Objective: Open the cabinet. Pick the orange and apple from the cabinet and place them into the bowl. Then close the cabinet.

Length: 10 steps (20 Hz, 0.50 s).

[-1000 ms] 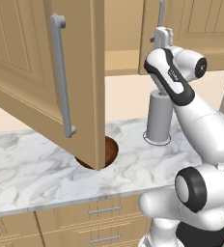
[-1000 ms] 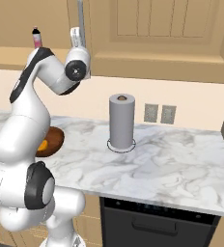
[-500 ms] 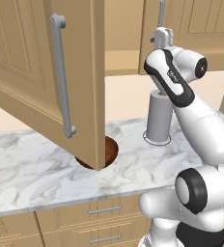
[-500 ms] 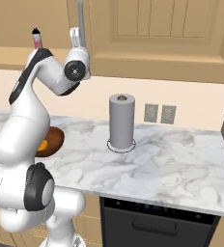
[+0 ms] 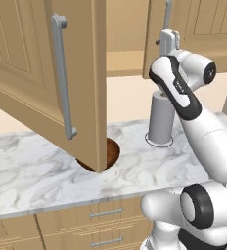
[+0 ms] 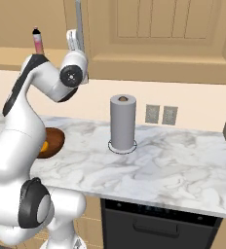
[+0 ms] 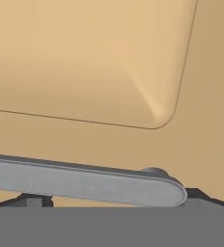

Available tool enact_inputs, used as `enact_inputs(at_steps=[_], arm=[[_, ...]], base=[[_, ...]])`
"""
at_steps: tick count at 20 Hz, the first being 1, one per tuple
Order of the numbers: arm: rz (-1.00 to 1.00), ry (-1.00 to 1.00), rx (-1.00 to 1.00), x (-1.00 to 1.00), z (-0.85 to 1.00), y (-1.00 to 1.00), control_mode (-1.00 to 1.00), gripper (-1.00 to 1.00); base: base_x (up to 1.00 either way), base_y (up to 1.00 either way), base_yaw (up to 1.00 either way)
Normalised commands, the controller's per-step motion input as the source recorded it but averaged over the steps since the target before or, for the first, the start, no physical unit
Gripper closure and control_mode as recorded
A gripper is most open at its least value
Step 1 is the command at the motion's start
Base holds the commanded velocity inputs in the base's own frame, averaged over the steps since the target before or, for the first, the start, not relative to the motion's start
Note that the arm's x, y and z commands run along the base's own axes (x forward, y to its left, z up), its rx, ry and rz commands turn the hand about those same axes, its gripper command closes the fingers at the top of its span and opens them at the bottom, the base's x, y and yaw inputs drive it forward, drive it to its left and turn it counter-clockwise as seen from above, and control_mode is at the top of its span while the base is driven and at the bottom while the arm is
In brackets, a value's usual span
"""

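Note:
The cabinet's left door [image 5: 32, 73] stands swung far out over the counter, its grey bar handle [image 5: 61, 73] facing me. My gripper [image 5: 168, 41] [image 6: 75, 41] is raised to the lower end of the right door's bar handle [image 5: 167, 14] [image 6: 78, 24]. In the hand view this handle [image 7: 85, 181] lies across the bottom, right against my gripper [image 7: 114, 200], whose fingertips [image 7: 34, 200] sit wide apart, so it is open. The bowl [image 5: 113, 151] [image 6: 54, 141] sits on the counter, half hidden under the open door. A bit of the orange [image 6: 45, 146] shows inside it. The apple is hidden.
A grey paper towel roll [image 5: 162, 119] [image 6: 123, 121] stands upright on the marble counter, right of the bowl. A small pink bottle [image 6: 36, 41] stands on the shelf at the left. Wall outlets [image 6: 161, 115] sit behind the roll. Drawers [image 5: 101, 229] run below the counter.

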Motion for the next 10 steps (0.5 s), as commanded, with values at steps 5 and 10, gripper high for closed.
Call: enact_inputs(at_steps=[5, 10], arm=[[0.0, 0.02, -0.01, -0.02, 0.06, 0.05, -1.0, -1.0], [0.12, 0.09, -0.09, -0.16, -0.01, 0.34, -1.0, -1.0]], base=[[0.0, 0.0, 0.0], [0.0, 0.0, 0.0]])
